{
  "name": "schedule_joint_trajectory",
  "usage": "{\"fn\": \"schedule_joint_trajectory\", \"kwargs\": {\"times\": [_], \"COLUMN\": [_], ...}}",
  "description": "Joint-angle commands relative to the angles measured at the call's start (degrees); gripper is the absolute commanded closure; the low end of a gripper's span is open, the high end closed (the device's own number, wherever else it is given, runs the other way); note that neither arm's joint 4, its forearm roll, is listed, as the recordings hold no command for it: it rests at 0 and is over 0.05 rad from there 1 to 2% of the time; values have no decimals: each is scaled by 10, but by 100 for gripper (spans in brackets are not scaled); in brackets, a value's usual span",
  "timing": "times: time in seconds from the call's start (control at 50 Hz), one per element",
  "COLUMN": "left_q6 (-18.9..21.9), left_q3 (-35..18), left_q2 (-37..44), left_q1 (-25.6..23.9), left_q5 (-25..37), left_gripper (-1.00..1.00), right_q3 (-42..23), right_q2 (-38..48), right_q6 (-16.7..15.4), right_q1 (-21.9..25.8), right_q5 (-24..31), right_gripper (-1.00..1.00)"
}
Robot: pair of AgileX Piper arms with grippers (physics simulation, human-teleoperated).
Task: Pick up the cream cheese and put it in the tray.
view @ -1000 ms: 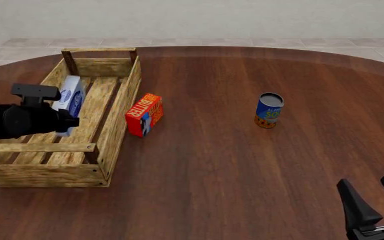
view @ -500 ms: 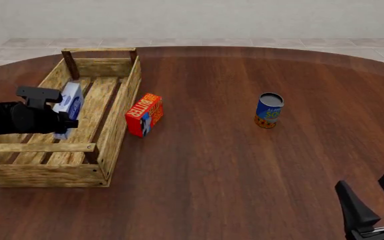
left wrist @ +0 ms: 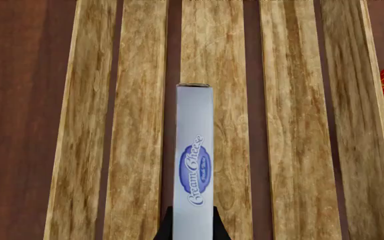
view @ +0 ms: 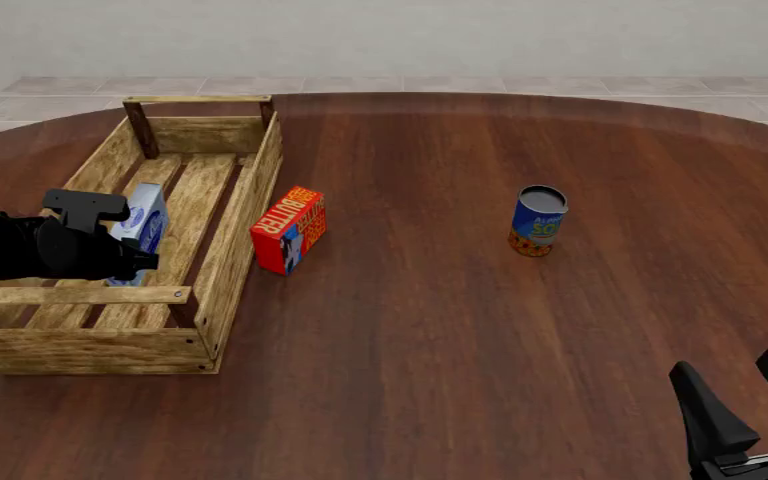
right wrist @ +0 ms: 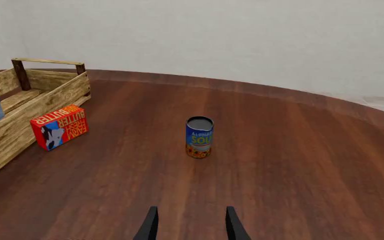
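Lowering further into the tray [view: 231, 262] than a second ago, with the left gripper [left wrist: 192, 231] clamped edge-on round the cream cheese [left wrist: 193, 165], box now down among the floor slats, inside the left half of the crate. Unchanged elsewhere: butter box [view: 288, 229] just outside the tray's right wall, soup can [view: 538, 221] upright and well apart toward the right. Parked at the near right edge, right gripper [right wrist: 189, 225] with jaws apart, holding nothing.
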Motion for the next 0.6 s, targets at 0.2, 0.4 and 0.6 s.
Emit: {"fn": "schedule_joint_trajectory", "kwargs": {"times": [0.2,0.4,0.6], "left_q6": [5,5,9], "left_q3": [11,12,28], "left_q2": [3,0,-24], "left_q1": [-8,-7,-9], "left_q5": [-6,-5,-3], "left_gripper": [100,100,-100], "right_q3": [0,0,0], "right_q2": [0,0,0], "right_q6": [1,1,0], "right_q1": [1,2,3], "right_q5": [1,2,4], "right_gripper": [-100,-100,-100]}}
